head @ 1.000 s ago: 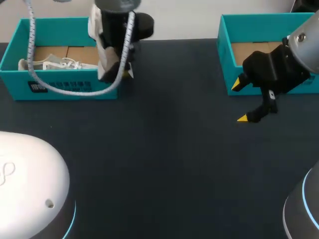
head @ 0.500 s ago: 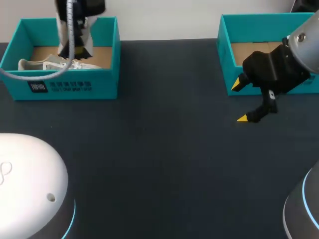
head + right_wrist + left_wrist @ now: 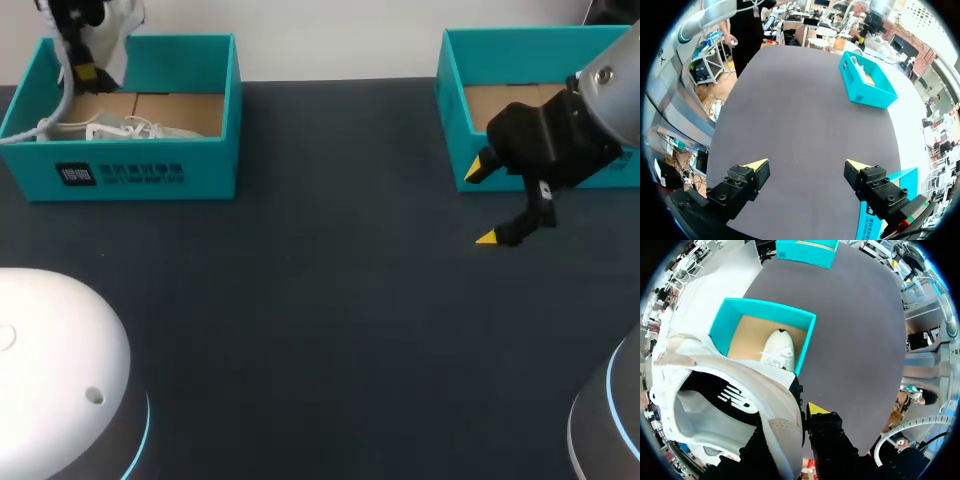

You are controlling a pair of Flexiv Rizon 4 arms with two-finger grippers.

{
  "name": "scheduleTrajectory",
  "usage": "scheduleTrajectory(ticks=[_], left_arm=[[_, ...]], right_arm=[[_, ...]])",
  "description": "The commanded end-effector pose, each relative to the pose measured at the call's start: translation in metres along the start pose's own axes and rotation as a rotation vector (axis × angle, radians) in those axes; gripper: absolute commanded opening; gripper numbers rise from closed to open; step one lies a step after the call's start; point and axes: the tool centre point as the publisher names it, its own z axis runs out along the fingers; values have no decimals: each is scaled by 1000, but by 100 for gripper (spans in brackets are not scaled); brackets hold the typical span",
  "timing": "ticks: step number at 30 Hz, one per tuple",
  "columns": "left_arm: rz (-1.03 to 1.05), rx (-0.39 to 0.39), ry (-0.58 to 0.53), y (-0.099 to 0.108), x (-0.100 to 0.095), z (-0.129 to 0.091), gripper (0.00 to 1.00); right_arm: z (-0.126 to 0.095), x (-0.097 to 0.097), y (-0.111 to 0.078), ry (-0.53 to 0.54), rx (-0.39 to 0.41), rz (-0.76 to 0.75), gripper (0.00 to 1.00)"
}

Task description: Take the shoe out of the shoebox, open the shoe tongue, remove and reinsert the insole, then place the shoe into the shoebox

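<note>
Left pincer [image 3: 790, 425] has swung left over shoebox [image 3: 140, 172], clamped on shoe [image 3: 740, 385]; right pincer [image 3: 485, 200] apart (idle); looks like the placing step; next: lower, release.

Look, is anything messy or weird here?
Nothing is spilled or broken. The one odd sight: a white shoe hangs in the left gripper above the teal shoebox, while a second shoe lies inside it.

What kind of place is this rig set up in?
Probably a robot manipulation test bench, not a shop. There's a dark table with a teal left shoebox and right shoebox. The left gripper holds a shoe; the right gripper is open above the tabletop.
</note>
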Motion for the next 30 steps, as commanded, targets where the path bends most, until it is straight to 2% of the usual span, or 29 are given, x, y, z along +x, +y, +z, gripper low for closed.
scheduleTrajectory(ticks=[1,5,12,16,30], left_arm=[[-12,16,63,16,-34,-1,0],[-27,13,72,32,-56,-3,0],[-24,28,106,46,-74,-2,0],[-67,37,107,48,-79,-2,0],[-67,37,107,48,-79,-2,0]], right_arm=[[2,-1,0,0,2,0,100],[2,-1,0,0,2,0,100],[2,-1,0,0,2,0,100],[2,-1,0,0,2,0,100],[2,-1,0,0,2,0,100]])
